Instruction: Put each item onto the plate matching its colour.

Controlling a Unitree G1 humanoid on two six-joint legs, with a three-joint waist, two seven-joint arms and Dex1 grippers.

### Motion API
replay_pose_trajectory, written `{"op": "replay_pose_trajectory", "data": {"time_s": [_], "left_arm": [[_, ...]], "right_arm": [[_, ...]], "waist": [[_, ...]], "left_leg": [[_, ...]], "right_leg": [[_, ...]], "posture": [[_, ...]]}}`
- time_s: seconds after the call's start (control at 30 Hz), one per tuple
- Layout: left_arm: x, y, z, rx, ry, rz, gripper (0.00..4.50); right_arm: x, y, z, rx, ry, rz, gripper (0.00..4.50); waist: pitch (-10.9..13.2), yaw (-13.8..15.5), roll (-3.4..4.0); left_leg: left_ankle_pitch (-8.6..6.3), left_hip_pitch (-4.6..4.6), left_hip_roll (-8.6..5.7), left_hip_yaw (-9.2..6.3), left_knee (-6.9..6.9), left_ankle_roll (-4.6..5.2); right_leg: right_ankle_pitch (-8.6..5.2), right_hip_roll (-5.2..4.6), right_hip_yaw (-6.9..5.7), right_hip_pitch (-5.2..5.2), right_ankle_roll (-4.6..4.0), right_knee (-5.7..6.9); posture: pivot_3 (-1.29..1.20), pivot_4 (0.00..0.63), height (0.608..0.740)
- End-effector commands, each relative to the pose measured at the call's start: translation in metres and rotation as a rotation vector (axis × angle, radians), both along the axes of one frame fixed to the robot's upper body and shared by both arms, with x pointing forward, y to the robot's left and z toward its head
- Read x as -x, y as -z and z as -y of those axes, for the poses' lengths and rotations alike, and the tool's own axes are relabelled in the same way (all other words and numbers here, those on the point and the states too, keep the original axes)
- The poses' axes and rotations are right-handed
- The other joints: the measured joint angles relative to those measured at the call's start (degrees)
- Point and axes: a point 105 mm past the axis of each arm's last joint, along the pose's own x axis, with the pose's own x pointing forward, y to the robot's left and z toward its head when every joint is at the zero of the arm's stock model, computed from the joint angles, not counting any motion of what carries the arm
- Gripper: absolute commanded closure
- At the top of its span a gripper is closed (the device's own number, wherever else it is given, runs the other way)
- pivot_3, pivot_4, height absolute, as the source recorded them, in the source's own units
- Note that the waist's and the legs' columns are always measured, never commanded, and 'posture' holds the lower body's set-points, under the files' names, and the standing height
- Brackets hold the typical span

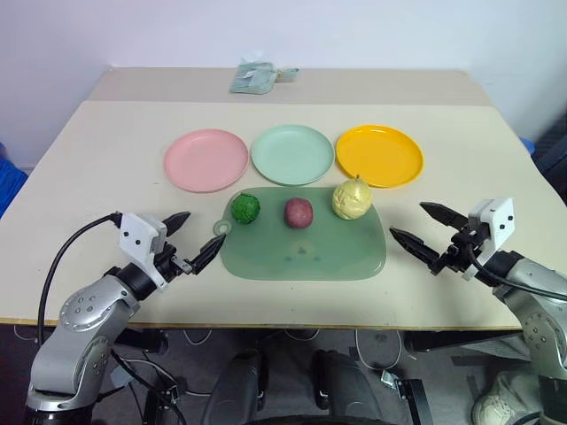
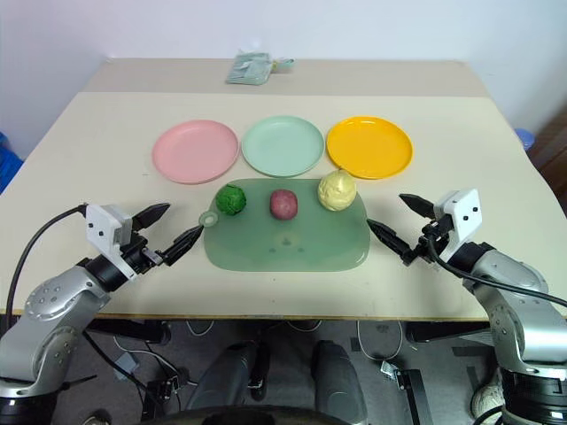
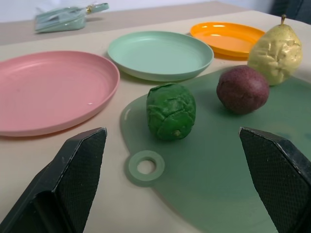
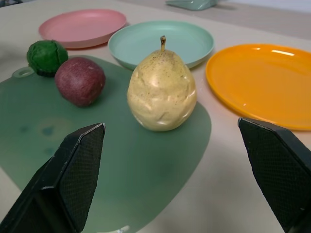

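On table (image 1: 106, 168), far edge: folded green packet (image 1: 252, 77). Mid-table row — pink plate (image 1: 205, 159), mint plate (image 1: 292, 154), orange plate (image 1: 379, 156). Nearer, on green mat (image 1: 306, 248): green ball (image 1: 245, 208), purple ball (image 1: 299, 212), yellow pear (image 1: 351, 199). Left gripper (image 1: 193, 237) and right gripper (image 1: 420, 227) — jaws wide, empty — flank the mat.

Yellow pear (image 4: 162, 92) upright on green mat (image 4: 121, 165), near orange plate (image 4: 265, 82).
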Motion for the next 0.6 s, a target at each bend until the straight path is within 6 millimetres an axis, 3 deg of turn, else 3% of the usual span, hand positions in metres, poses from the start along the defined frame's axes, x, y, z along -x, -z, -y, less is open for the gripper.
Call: {"op": "replay_pose_trajectory", "data": {"time_s": [0.03,0.23,0.37,0.53,0.6], "left_arm": [[0.002,-0.008,0.000,-0.013,0.016,0.036,0.00],[-0.002,-0.011,-0.002,0.013,-0.014,0.038,0.00],[-0.001,-0.003,-0.003,0.023,-0.033,-0.055,0.00],[0.001,-0.011,0.007,0.074,0.083,-0.054,0.00],[-0.004,-0.009,-0.001,0.048,0.024,-0.051,0.00]], "right_arm": [[0.004,-0.016,-0.003,0.013,-0.018,0.054,0.02],[0.002,-0.017,-0.010,0.019,-0.022,0.056,0.02],[0.001,-0.021,-0.014,0.020,-0.026,0.066,0.02],[0.001,-0.027,-0.018,0.022,-0.036,0.081,0.02],[0.000,-0.030,-0.021,0.025,-0.050,0.090,0.02]], "waist": [[0.0,0.0,0.00],[0.0,0.1,0.00],[0.0,0.0,0.00],[0.0,0.0,0.00],[0.0,0.0,0.00]], "left_leg": [[0.00,0.00,0.00,0.01,0.00,0.00],[0.00,-0.01,0.00,0.03,0.00,0.01],[0.00,-0.01,0.00,0.03,0.02,0.00],[0.00,-0.01,0.00,0.03,0.04,0.01],[0.00,-0.01,0.00,0.04,0.05,0.01]], "right_leg": [[0.00,0.00,0.00,0.00,0.00,0.00],[0.00,-0.01,0.00,0.00,0.01,0.00],[0.00,-0.01,0.00,0.00,0.01,0.01],[0.01,0.00,-0.01,0.00,0.01,0.02],[0.01,0.00,-0.01,0.00,0.01,0.02]], "posture": [[0.00,0.150,0.740],[0.00,0.150,0.740],[0.00,0.150,0.740],[0.00,0.150,0.740],[0.00,0.150,0.740]]}}
